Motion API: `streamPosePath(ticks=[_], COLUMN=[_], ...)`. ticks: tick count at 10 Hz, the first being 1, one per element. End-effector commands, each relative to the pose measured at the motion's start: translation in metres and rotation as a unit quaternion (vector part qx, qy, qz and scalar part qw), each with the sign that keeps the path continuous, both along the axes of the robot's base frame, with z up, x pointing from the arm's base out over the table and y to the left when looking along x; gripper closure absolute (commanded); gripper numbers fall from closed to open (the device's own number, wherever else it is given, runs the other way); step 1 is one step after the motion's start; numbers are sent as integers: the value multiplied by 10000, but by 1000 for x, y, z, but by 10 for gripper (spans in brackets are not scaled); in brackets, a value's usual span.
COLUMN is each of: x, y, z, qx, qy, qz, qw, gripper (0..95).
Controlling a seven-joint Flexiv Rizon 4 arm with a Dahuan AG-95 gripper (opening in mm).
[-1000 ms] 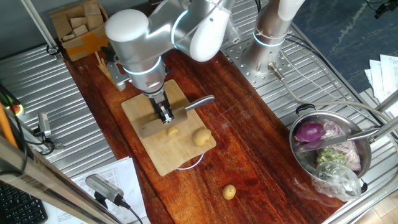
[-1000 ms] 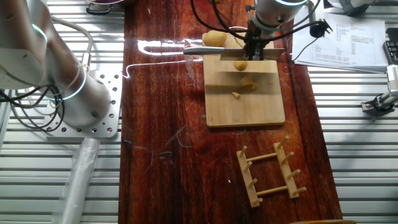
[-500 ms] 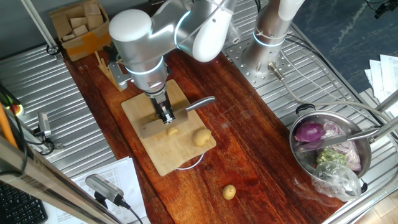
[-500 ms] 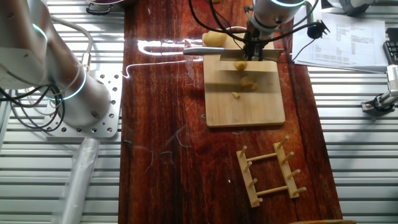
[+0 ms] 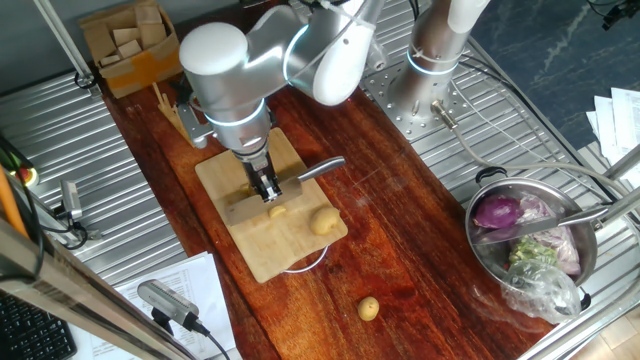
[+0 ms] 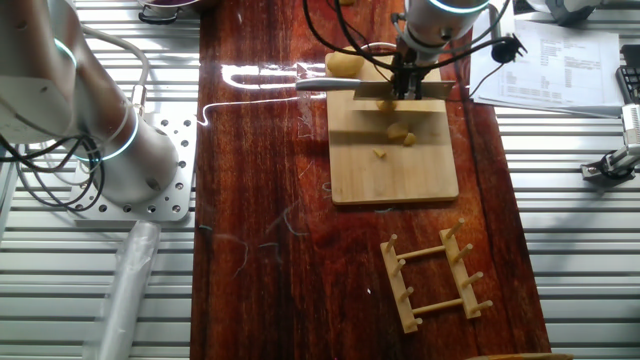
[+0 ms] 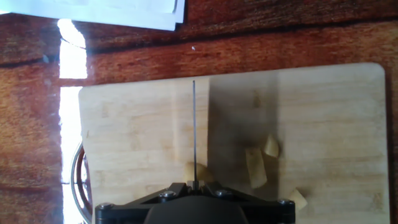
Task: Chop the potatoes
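While the tool [image 5: 265, 186] stays clamped on the knife [image 6: 375, 88], the blade has shifted slightly down-frame over the cutting board [image 6: 430, 170]; cut potatoes [image 7: 256, 168] lie mid-board, another slice likely next

The cutting board [image 5: 262, 235] is pale matt wood; the table [image 5: 400, 240] is dark, glossy reddish wood. The knife [image 6: 350, 86] blade is shiny metal, and the pot [image 5: 590, 255] is brushed steel.
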State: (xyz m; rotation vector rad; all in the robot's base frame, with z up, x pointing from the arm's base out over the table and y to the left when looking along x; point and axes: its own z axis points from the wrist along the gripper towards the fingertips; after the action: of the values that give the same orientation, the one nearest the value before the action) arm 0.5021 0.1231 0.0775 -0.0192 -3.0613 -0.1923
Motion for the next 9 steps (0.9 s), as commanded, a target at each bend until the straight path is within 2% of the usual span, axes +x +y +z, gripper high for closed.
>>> streamPosePath(ticks=[1, 5, 9], x=[4, 5, 8], y=[1, 2, 4], z=[-6, -10, 7], qx=[-69, -151, -138], qy=[20, -2, 79], qz=[10, 28, 41], qw=[10000, 9999, 9999], gripper=[950, 950, 950])
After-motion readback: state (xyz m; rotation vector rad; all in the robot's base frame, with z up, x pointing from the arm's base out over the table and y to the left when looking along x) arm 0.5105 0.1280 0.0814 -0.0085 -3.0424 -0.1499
